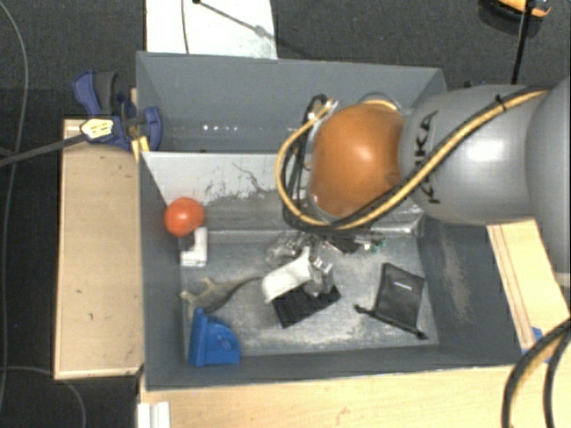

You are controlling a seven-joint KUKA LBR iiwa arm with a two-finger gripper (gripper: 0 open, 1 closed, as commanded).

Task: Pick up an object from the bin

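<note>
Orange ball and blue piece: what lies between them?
In the camera view: a small white block beside the orange ball, then a thin grey thing near the blue piece.

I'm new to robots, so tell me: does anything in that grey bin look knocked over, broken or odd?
Nothing looks broken or spilled, just loose odds and ends. The black flat case on the right lies flat, just turned at an angle, and below the gripper a white piece overlaps a black slab.
</note>
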